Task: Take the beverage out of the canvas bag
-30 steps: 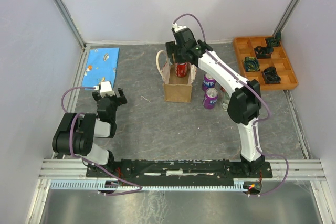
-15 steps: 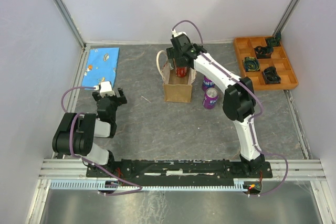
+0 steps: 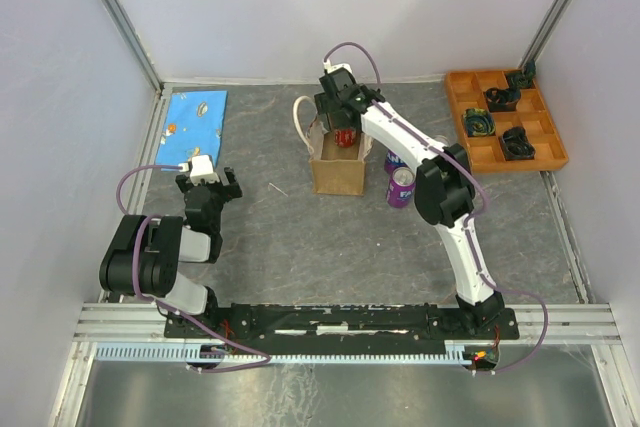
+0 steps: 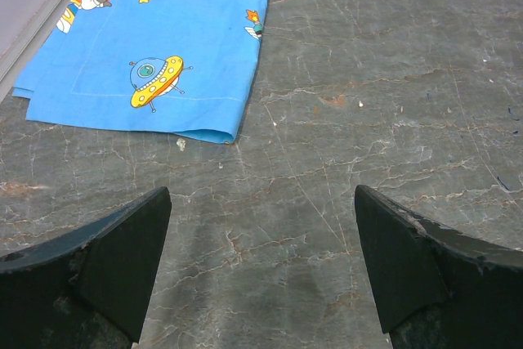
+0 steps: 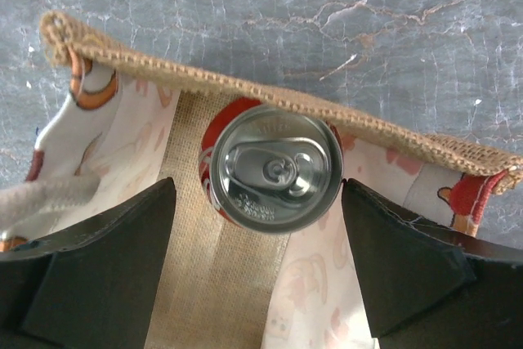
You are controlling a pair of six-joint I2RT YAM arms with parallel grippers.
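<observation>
Reach-in step in hand: right gripper [image 5: 257,194], spread wide and empty, hangs over the canvas bag [image 5: 245,91], beverage can [image 5: 272,167] upright directly below between its fingers; next move calls for descent, then closure.

The rim of the canvas bag [image 5: 163,64] is showing a coarse, rough tan weave, while its lining is looking like smooth cream cloth with a print. The beverage [image 5: 276,167] inside is carrying a bright, shining metal lid and glossy red sides. The right tool [image 5: 257,187] and the left tool [image 4: 262,194] are looking like matt black plastic. The worktop [image 4: 368,79] is appearing grey, dull and veined like stone, and the blue cloth [image 4: 163,38] on it is showing as thin, matt printed fabric.
</observation>
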